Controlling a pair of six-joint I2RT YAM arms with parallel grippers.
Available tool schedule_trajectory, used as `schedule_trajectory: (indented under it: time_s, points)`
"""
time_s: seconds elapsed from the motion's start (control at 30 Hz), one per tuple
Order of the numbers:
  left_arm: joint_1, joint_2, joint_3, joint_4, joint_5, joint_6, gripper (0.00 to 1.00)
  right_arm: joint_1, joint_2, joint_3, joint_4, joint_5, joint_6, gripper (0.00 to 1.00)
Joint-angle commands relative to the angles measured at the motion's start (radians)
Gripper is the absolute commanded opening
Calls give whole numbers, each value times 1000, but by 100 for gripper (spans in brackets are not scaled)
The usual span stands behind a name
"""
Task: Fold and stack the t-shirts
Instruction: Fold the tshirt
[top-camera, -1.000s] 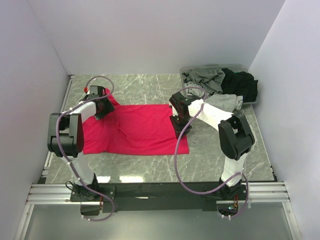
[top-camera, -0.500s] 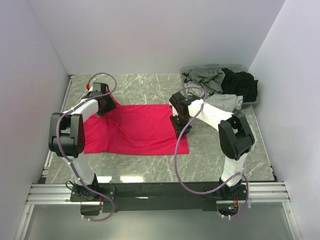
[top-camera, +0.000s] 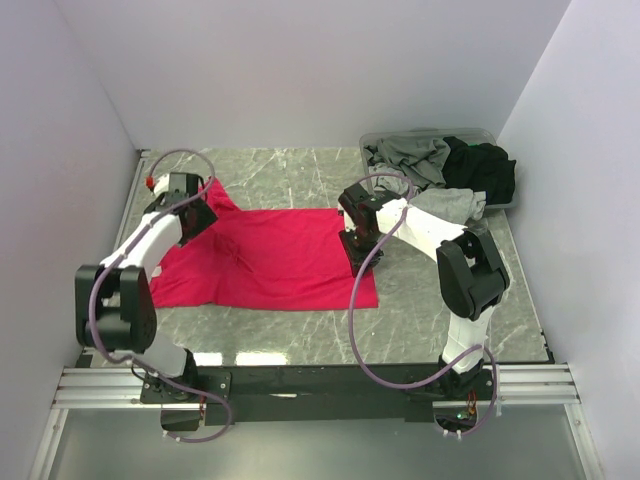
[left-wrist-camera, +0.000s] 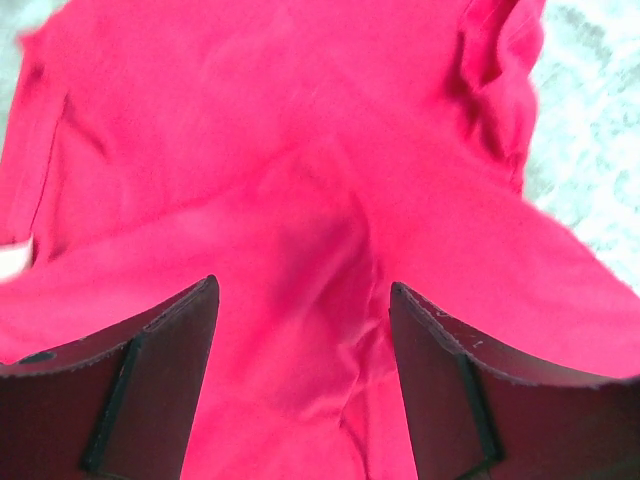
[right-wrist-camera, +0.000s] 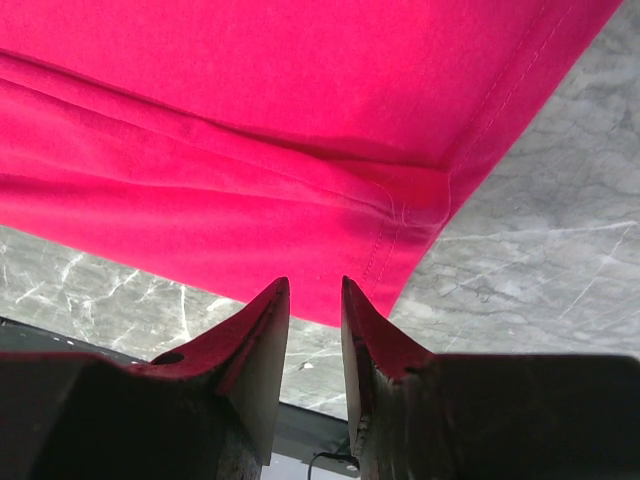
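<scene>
A bright pinkish-red t-shirt lies spread flat on the marble table. My left gripper is open just above the shirt's upper left part, near a sleeve. In the left wrist view its jaws stand wide apart over wrinkled red cloth, with nothing between them. My right gripper is low at the shirt's right edge. In the right wrist view its jaws are slightly apart, just short of the shirt's hem, and bare table shows between them. A grey t-shirt and a black t-shirt lie heaped at the back right.
A grey plastic tub at the back right holds the heaped shirts. More grey cloth hangs over its front edge beside the right arm. White walls close in the table on the left, back and right.
My left arm has swung left and its gripper has moved left and up. More of the shirt's left side now shows. The right arm has not moved.
</scene>
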Motion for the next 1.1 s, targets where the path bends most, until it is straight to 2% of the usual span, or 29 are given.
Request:
schedule_trajectory:
  time_s: [0.0, 0.3, 0.53, 0.83, 1.07]
  points:
    - [2, -73, -83, -33, 11, -75, 75, 9, 4, 41, 27, 9, -23, 35]
    - [43, -206, -297, -40, 53, -103, 76, 10, 32, -3, 79, 7, -33, 35]
    - [172, -217, -465, 38, 106, -95, 77, 9, 53, -39, 91, 37, -11, 35]
    - [319, -206, -522, 102, 148, -57, 77, 12, 69, -92, 99, 69, 15, 34]
    - [355, -232, -525, 81, 139, -74, 77, 33, 90, -141, 96, 57, 35, 34]
